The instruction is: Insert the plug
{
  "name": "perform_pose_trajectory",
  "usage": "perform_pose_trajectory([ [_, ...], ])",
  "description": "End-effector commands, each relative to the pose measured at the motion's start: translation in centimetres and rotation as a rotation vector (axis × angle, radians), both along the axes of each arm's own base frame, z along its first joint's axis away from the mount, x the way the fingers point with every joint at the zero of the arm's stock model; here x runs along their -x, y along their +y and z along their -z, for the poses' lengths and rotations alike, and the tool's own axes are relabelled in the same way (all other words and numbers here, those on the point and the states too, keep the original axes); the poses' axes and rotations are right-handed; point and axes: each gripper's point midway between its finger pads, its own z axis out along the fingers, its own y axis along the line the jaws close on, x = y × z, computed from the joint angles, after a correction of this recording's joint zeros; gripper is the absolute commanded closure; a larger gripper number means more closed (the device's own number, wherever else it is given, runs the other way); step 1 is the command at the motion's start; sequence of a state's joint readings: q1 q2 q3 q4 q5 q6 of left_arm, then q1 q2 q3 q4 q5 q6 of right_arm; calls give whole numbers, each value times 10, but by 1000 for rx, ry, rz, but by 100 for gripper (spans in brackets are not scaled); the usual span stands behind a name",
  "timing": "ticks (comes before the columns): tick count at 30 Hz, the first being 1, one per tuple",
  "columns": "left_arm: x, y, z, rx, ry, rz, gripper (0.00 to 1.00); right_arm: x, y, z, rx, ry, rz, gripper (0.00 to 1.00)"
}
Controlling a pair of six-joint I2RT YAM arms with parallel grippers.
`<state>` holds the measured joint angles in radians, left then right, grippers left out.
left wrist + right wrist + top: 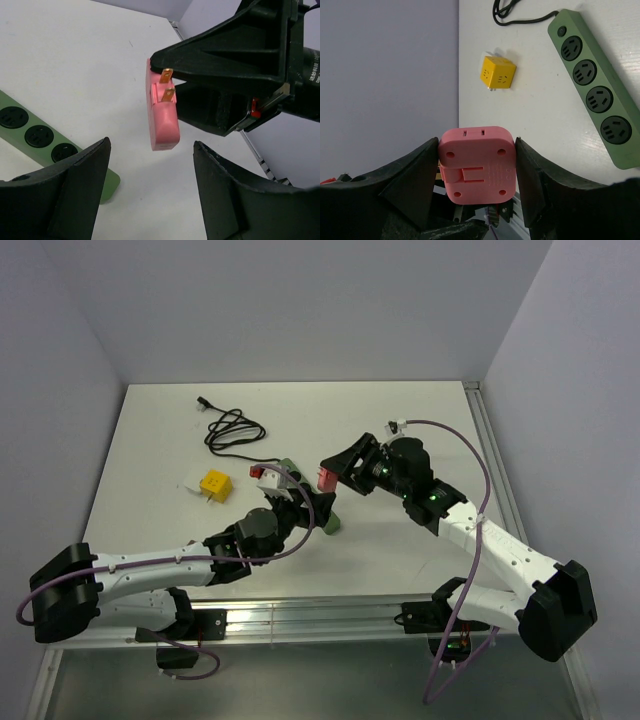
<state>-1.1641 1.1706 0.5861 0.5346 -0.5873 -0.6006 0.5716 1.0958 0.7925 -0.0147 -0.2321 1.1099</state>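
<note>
The plug is a pink square adapter, and my right gripper is shut on its two sides, holding it above the table. Its two brass prongs show in the left wrist view, where the plug hangs just beyond my left gripper. That gripper is open with nothing between its fingers. Seen from above, the plug sits between the right gripper and the left gripper. The green power strip lies on the table below, sockets facing up, partly hidden under the left arm.
A yellow cube adapter lies left of the strip with a white piece beside it. The strip's black cable is coiled at the far left of the white table. Walls close in on three sides.
</note>
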Motion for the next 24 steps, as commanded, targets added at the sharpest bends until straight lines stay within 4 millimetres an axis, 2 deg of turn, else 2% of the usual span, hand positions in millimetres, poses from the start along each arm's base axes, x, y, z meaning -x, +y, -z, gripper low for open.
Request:
perform_pose_trajectory([
  [1,-6,-5,-36,69,-62,-23,28,0,2,-15,-15,-49,6,100],
  [5,-6,-9,-35,68,-65,-6,34,4,8,-10,8,-35,-13,100],
  [8,-9,-10,-29,59,-39,-1,43,8,12,-14,2,-44,-17,100],
  [11,-10,-8,-30,70,-38,12,56,9,14,-18,8,-56,-14,100],
  [12,-11,-6,-26,69,-31,14,66,12,17,-21,7,-62,-22,100],
  [14,-10,-6,-25,72,-21,33,76,14,18,-20,11,-62,-24,100],
  [15,-10,-6,-23,72,-8,38,94,14,19,-20,18,-66,-31,100],
  [16,-14,-3,-20,71,2,30,100,15,20,-21,21,-70,-40,100],
  [17,-15,-1,-19,72,10,30,100,15,21,-21,29,-72,-47,99],
  [18,-15,0,-13,69,33,34,100,15,22,-24,38,-87,-59,84],
  [20,-16,6,-10,78,53,33,100,16,23,-23,64,-95,-78,63],
  [21,-11,4,-5,74,76,74,99,16,23,-26,88,-125,-100,46],
  [23,-11,9,-5,78,90,110,100,18,22,-22,132,-133,-121,36],
  [24,-10,10,-1,81,108,154,100,17,18,-27,162,-172,-124,28],
])
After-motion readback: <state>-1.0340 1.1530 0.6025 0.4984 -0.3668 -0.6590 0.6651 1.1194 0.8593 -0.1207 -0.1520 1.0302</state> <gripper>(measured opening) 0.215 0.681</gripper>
